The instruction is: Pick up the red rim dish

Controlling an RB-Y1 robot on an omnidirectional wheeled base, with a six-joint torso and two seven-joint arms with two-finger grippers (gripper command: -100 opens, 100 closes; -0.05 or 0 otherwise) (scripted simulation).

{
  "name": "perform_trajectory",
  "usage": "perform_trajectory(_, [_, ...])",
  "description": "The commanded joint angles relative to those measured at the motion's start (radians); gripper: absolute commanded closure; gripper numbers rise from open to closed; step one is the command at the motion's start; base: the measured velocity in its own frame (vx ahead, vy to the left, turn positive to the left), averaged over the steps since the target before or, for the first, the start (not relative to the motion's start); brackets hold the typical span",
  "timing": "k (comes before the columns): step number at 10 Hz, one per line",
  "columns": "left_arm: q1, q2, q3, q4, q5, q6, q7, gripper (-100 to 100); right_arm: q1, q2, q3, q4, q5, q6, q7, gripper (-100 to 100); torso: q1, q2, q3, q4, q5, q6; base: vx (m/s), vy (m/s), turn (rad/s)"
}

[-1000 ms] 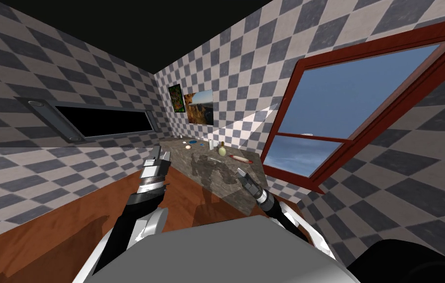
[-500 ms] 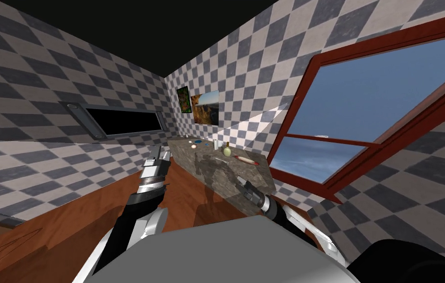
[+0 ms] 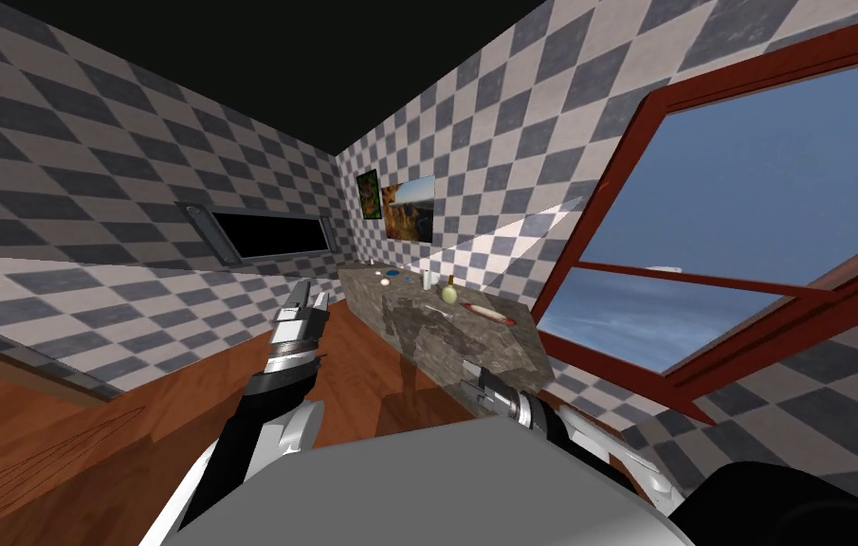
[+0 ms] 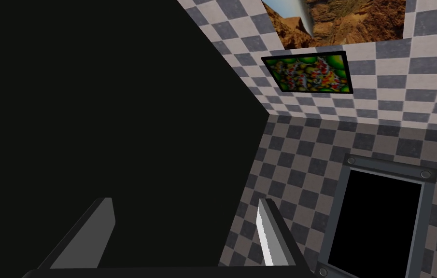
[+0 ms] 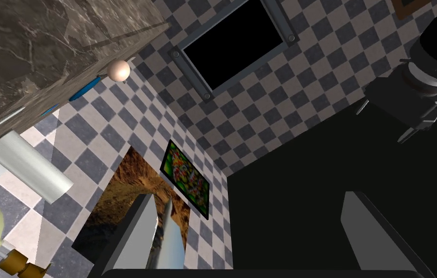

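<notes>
Counter (image 3: 436, 334) holds one red rim dish (image 3: 492, 314) — one bottle (image 3: 450, 294), one cylinder (image 3: 428, 280).

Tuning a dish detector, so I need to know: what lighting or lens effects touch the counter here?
Head view: the wide lens rolls and splays the room; a dark shadow lies on the counter beside the red rim dish, which looks lit. Right wrist view: the counter shows slanted, the camera's tilt.

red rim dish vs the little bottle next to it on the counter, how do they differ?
The dish lies flat and low; the bottle stands upright. The dish is white with a red rim; the bottle is pale yellow-green with a brown top. The dish sits nearer me than the bottle. Both rest on the marbled counter.
</notes>
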Motion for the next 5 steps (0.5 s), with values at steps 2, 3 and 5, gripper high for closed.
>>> perform_trajectory(2, [0.0,0.0,0.0,0.0,0.0,0.0,0.0,0,0.004,-0.062,0.009,0.011,0.007,0.001,-0.004,-100,-0.001,0.0,0.0,0.0,0.0,0.001,0.021,0.042,0.038])
perform_trajectory(3, [0.0,0.0,0.0,0.0,0.0,0.0,0.0,0,0.013,-0.102,0.031,0.054,0.024,-0.01,-0.005,-100,-0.002,0.001,0.001,0.0,0.0,0.001,0.024,0.051,0.196])
perform_trajectory(5, [0.0,0.0,0.0,0.0,0.0,0.0,0.0,0,0.021,-0.162,0.052,0.094,0.04,-0.019,-0.006,-100,-0.001,0.001,0.0,0.0,0.0,0.001,0.035,0.068,0.137])
